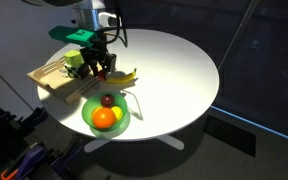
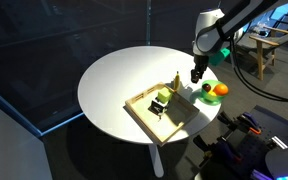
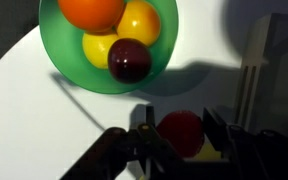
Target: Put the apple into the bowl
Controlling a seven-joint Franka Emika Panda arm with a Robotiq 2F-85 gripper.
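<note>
In the wrist view the small bright red apple [image 3: 181,138] sits between my gripper's [image 3: 179,128] two dark fingers, which touch it on both sides, well above the white table. The green bowl [image 3: 69,65] lies just ahead. It holds an orange, two yellow fruits and a dark maroon fruit. In both exterior views my gripper [image 1: 101,70] [image 2: 195,76] hangs beside the bowl [image 1: 88,108] [image 2: 206,99], between it and the wooden tray. The apple shows between the fingers in the first of those views.
A light wooden tray [image 1: 56,80] [image 2: 144,105] with several items stands next to the bowl. A banana [image 1: 130,76] lies by the gripper, and something yellow [image 3: 220,152] shows under the apple. The bowl is close to the round table's edge [image 1: 134,135].
</note>
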